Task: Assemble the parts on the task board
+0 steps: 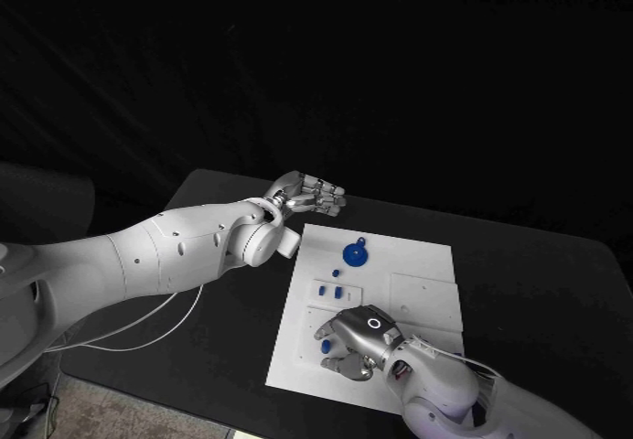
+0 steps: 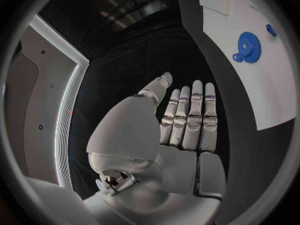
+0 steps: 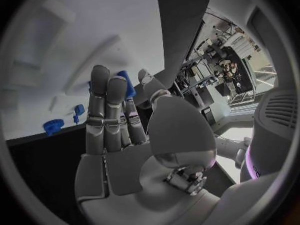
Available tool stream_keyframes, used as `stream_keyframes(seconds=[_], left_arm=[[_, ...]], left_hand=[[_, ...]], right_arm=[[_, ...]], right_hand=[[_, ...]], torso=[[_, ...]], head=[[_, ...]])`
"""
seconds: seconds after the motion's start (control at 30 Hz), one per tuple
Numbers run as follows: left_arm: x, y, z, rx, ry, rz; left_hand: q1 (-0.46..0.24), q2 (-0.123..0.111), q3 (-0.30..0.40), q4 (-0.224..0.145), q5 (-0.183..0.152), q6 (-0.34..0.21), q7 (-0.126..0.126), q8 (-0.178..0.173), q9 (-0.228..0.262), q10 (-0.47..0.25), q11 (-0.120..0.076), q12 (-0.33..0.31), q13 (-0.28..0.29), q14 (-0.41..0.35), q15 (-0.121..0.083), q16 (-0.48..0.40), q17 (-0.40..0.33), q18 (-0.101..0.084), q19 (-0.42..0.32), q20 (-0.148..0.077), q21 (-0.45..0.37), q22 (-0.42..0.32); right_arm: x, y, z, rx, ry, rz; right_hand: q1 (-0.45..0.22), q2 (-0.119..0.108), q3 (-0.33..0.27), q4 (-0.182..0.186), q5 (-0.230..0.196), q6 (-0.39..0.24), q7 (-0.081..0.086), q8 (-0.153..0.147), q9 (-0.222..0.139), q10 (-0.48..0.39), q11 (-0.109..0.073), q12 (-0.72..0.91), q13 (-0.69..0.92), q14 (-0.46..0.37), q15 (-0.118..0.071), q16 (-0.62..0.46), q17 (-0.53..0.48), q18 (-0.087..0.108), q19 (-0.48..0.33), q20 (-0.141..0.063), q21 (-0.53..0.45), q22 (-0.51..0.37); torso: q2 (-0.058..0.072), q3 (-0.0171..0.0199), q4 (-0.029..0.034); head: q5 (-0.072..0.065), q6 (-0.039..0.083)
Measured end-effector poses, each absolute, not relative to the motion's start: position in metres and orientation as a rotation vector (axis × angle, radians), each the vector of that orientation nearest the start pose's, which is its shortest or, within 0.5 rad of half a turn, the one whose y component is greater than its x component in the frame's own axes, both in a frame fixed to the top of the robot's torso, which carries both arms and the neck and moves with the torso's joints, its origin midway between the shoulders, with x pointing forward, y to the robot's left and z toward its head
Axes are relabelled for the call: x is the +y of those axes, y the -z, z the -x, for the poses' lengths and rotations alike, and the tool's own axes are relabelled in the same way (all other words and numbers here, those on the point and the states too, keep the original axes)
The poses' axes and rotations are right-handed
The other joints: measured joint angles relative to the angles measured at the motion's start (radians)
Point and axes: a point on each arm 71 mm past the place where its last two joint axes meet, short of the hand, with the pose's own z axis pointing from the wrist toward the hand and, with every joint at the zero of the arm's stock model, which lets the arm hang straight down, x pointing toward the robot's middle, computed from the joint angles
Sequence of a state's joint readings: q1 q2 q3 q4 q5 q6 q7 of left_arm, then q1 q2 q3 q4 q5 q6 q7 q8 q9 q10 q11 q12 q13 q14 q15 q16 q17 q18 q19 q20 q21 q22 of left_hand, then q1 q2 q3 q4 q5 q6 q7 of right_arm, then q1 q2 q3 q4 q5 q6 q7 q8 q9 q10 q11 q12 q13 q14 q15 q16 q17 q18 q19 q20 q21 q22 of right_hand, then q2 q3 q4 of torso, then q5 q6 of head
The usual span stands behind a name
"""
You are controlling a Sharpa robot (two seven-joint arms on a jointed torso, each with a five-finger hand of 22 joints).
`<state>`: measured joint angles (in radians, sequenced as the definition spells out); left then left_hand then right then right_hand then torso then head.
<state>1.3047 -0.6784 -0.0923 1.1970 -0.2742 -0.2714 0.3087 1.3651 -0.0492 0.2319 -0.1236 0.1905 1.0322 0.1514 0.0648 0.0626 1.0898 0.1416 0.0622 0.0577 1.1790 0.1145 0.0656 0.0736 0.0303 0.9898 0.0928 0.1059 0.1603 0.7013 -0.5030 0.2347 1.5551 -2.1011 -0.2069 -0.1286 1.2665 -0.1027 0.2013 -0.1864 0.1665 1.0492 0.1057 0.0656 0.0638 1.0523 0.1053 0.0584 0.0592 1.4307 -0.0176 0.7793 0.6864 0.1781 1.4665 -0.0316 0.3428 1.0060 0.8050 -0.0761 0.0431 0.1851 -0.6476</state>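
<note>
Now my right hand rests low over the near end of the task board, and below my opening thumb and fingers lies a small blue part; the right wrist view shows its blue tip rising just behind my fingertips. In the head view a bit of blue peeks out at the hand's edge, on the board. I judge this piece light, stiff and smooth, likely moulded plastic, so it may slip or twist if I pinch it loosely. A hold on its sides, leaving its lower end free, should suit seating it.

Further out, toward the far end of the board, lies the blue gear, flat, with a small tab at its rim. It looks thin and rigid; its toothed rim would be the place to take it, since the flat face offers little purchase. Between gear and hand lie smaller blue pieces, close together near the board's left edge.

My left hand hovers beyond the board's far left corner, over the bare desk, fingers straight and side by side, holding nothing.
</note>
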Motion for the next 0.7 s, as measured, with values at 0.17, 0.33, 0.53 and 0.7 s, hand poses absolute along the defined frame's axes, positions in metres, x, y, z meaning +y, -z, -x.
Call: stream_keyframes(seconds=[0.17, 0.33, 0.53, 0.7], left_arm=[[0.219, 0.16, -0.557, 1.486, 1.303, 0.799], [0.22, 0.16, -0.557, 1.486, 1.301, 0.8], [0.223, 0.16, -0.558, 1.483, 1.295, 0.803], [0.227, 0.161, -0.559, 1.479, 1.283, 0.808]], left_hand=[[0.0, 0.0, 0.0, 0.0, 0.0, 0.0, 0.0, 0.0, 0.0, 0.0, 0.0, 0.0, 0.0, 0.0, 0.0, 0.0, 0.0, 0.0, 0.0, 0.0, 0.0, 0.0], [0.0, 0.0, 0.0, 0.0, 0.0, -0.002, -0.002, 0.0, 0.0, 0.0, 0.0, 0.0, 0.0, 0.0, 0.0, 0.0, 0.0, 0.0, 0.0, 0.0, 0.0, 0.0], [0.0, 0.0, 0.0, 0.0, 0.0, -0.003, -0.003, 0.0, 0.0, 0.0, 0.0, 0.0, 0.0, 0.0, 0.0, 0.0, 0.0, 0.0, 0.0, 0.0, 0.0, 0.0], [0.0, 0.0, 0.0, 0.0, 0.0, -0.003, -0.003, 0.0, 0.0, 0.0, 0.0, 0.0, 0.0, 0.0, 0.0, 0.0, 0.0, 0.0, 0.0, 0.0, 0.0, 0.0]], right_arm=[[-0.029, 0.275, -0.378, 1.559, -0.855, 0.522], [-0.033, 0.266, -0.377, 1.515, -0.886, 0.481], [-0.053, 0.253, -0.384, 1.496, -0.909, 0.393], [-0.089, 0.24, -0.401, 1.544, -0.92, 0.233]], right_hand=[[0.016, -0.016, 0.009, 0.023, 0.0, 0.0, 0.0, 0.0, 0.0, -0.013, 0.002, 0.0, 0.0, 0.005, 0.005, 0.004, -0.004, 0.0, 0.0, 0.0, 0.012, -0.013], [0.022, -0.022, 0.003, 0.042, 0.0, -0.011, -0.004, 0.0, 0.0, -0.013, 0.002, 0.0, 0.0, 0.005, 0.005, 0.004, -0.005, 0.0, 0.0, 0.0, 0.019, -0.023], [-0.013, 0.003, -0.022, 0.073, 0.014, -0.009, 0.007, 0.0, 0.0, 0.058, -0.017, 0.005, -0.001, 0.009, 0.002, 0.012, -0.003, 0.0, 0.0, 0.0, 0.037, -0.025], [-0.05, 0.04, -0.043, 0.059, 0.023, 0.014, 0.012, 0.0, 0.0, 0.196, -0.052, 0.037, 0.004, 0.011, -0.021, 0.026, 0.011, -0.002, -0.002, -0.024, 0.058, -0.014]], torso=[[0.0, 0.0001, 0.0001], [0.0, 0.0001, -0.0004], [-0.002, 0.0003, -0.0023], [-0.007, 0.002, -0.0061]], head=[[-0.004, 0.0], [-0.01, -0.001], [-0.017, -0.005], [-0.032, -0.011]])
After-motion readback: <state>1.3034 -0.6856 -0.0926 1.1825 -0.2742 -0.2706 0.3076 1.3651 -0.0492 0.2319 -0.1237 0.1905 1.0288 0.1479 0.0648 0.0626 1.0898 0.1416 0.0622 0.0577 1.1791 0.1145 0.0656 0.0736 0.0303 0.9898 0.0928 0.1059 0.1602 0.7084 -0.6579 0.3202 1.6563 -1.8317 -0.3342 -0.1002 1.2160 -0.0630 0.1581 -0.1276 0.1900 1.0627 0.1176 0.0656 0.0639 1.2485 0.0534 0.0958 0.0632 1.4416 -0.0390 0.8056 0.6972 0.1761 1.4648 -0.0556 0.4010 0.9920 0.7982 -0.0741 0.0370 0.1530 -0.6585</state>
